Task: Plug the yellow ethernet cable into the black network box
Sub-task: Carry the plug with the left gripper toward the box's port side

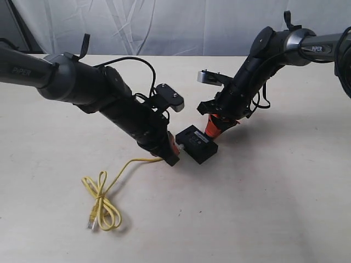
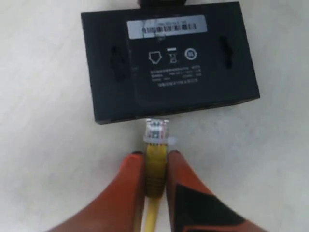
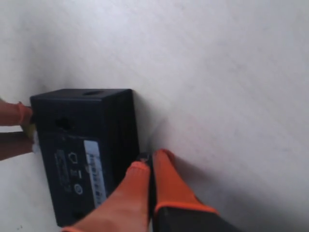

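The black network box lies flat on the table with its white label strip up. My left gripper is shut on the yellow ethernet cable just behind its clear plug. The plug's tip touches the box's near side. The cable trails back to a loose loop on the table. My right gripper is shut with nothing between its fingers, resting against the box's far side.
The pale table spreads around the box. A white curtain hangs behind it. The two black arms lean in from either side with their black cables.
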Motion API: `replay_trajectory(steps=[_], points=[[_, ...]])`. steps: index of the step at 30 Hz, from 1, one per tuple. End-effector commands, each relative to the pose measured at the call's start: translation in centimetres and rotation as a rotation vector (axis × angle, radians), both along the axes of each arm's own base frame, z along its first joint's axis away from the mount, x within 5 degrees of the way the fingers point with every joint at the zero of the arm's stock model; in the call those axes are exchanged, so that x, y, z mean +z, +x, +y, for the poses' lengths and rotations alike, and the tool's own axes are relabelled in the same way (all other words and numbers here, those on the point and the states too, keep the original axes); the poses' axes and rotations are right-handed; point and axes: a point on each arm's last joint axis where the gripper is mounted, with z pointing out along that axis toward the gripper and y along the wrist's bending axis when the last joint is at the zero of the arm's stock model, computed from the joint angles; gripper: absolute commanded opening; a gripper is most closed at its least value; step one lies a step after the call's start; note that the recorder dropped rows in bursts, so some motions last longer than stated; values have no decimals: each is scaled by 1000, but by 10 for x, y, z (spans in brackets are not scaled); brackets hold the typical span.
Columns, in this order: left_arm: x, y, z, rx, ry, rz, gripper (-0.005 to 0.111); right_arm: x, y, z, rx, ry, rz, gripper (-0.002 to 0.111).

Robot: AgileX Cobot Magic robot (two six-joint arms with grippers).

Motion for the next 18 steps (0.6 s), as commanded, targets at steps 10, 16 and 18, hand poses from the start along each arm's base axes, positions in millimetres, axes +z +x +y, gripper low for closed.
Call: replay_trajectory(steps=[10,16,18], points=[[1,10,-10,-20,-25,8,0,-7,-1,2,8,9,4,-1],[-11,7,-8,-54,16,47,0,-7,-1,2,18,12,-2,-1],[-10,9,-9,-43,14,42,0,-7,-1,2,18,12,-2,-1]])
